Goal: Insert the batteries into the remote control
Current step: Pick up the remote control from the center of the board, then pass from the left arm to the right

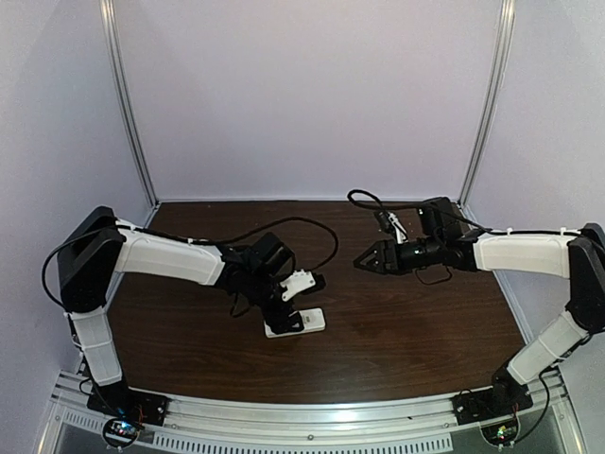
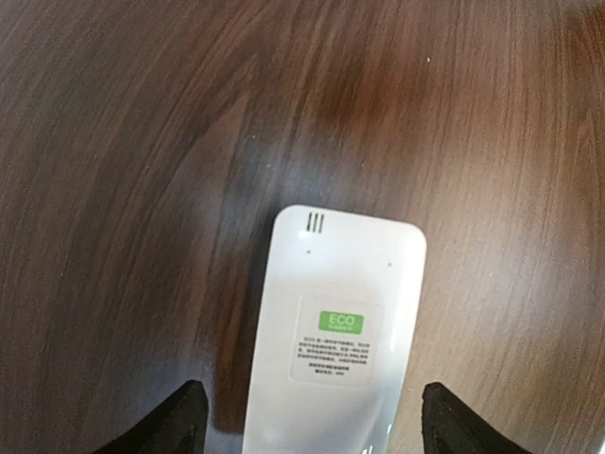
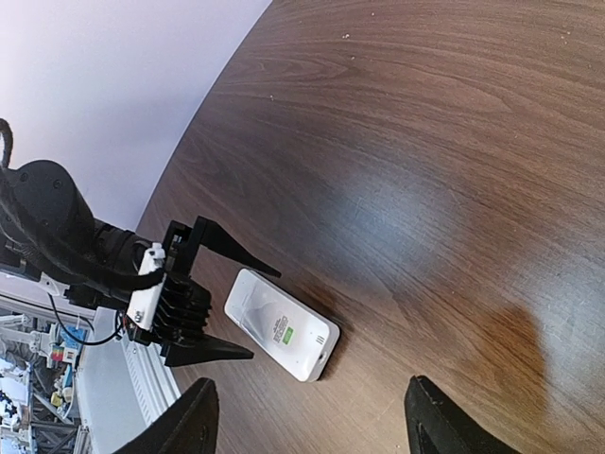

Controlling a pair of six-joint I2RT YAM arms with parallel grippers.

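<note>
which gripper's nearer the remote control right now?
Left. The left gripper is over the remote control, jaws open on either side; the right gripper hangs apart, off to its right.

The remote shows a glossy white face with three short dark slits near one end and a paler square label, which carries a green patch lettered in white above rows of tiny dark print. The table is dark brown with a flowing wood grain of lighter arcing streaks, and the walls are pale lilac, edged by silver posts. The left gripper and right gripper are black, and the arms are white-shelled with black joints.
</note>
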